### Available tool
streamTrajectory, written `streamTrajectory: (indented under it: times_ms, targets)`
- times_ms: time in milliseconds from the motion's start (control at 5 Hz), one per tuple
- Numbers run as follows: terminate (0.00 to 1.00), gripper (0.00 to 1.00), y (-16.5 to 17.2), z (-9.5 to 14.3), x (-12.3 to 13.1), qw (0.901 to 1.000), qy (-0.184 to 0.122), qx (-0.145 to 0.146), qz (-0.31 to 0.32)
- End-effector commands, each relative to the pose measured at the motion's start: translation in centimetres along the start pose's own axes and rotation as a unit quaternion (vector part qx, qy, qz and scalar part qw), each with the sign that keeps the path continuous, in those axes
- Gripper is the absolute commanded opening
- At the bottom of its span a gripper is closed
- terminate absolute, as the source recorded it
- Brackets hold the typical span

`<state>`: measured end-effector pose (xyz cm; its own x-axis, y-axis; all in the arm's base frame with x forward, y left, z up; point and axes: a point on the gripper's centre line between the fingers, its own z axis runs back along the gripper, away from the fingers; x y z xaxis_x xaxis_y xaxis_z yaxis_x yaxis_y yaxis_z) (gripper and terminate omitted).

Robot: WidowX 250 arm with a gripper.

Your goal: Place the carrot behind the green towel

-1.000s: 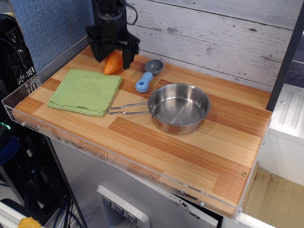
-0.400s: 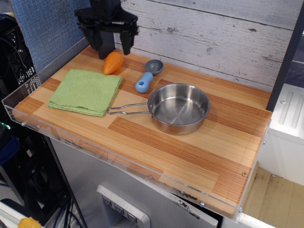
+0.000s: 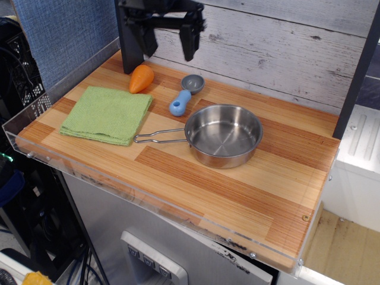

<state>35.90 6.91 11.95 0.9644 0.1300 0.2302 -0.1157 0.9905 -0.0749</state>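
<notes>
The orange carrot (image 3: pixel 141 78) lies on the wooden table just behind the far right corner of the light green towel (image 3: pixel 107 114), which lies flat at the left. My black gripper (image 3: pixel 168 44) hangs open and empty in the air above and to the right of the carrot, well clear of it, its two fingers spread wide.
A blue-handled grey scoop (image 3: pixel 185 93) lies right of the carrot. A steel pan (image 3: pixel 223 134) sits mid-table with its wire handle pointing left toward the towel. A clear rim (image 3: pixel 89 172) lines the front and left edges. A plank wall stands behind.
The gripper has let go of the carrot, risen and swung to the right. The carrot stays behind the towel.
</notes>
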Motion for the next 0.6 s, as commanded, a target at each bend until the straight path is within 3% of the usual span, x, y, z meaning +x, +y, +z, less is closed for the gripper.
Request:
streamTrajectory:
  times_ms: [0,200,400]
  targets:
    - [0.0,1.0,-1.3,3.91,-1.48,0.9988,-0.034,0.016,-0.032]
    - [0.0,1.0,-1.13,4.13,-1.6,0.9987,-0.032,0.019,-0.035]
    - [0.0,1.0,-0.73,3.96,-1.7,0.9973,-0.022,0.063,-0.032]
